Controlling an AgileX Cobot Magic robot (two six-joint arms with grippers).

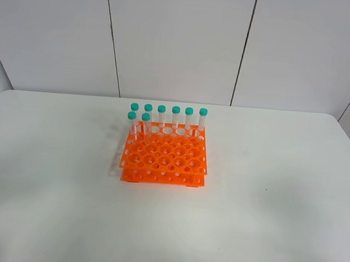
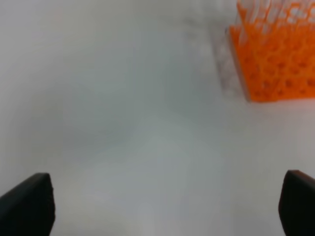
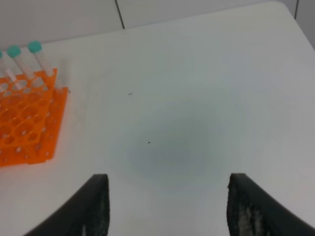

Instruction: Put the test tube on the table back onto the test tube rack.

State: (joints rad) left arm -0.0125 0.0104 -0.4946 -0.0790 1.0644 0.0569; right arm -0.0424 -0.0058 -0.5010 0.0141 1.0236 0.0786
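Observation:
The orange test tube rack point(image 1: 163, 160) stands in the middle of the white table point(image 1: 267, 193). Several teal-capped tubes point(image 1: 161, 116) stand upright in its far rows, two of them point(image 1: 138, 123) one row nearer. No test tube lies on the table in any view. Neither arm shows in the exterior high view. My left gripper point(image 2: 165, 204) is open over bare table, and the rack point(image 2: 275, 64) is well ahead of it. My right gripper point(image 3: 167, 206) is open with nothing between its fingers; the rack point(image 3: 24, 128) and two capped tubes point(image 3: 37, 54) are off to its side.
White wall panels point(image 1: 176, 40) rise behind the table's far edge. Bare tabletop surrounds the rack on every side. The table's rounded far corner point(image 3: 280, 7) shows in the right wrist view.

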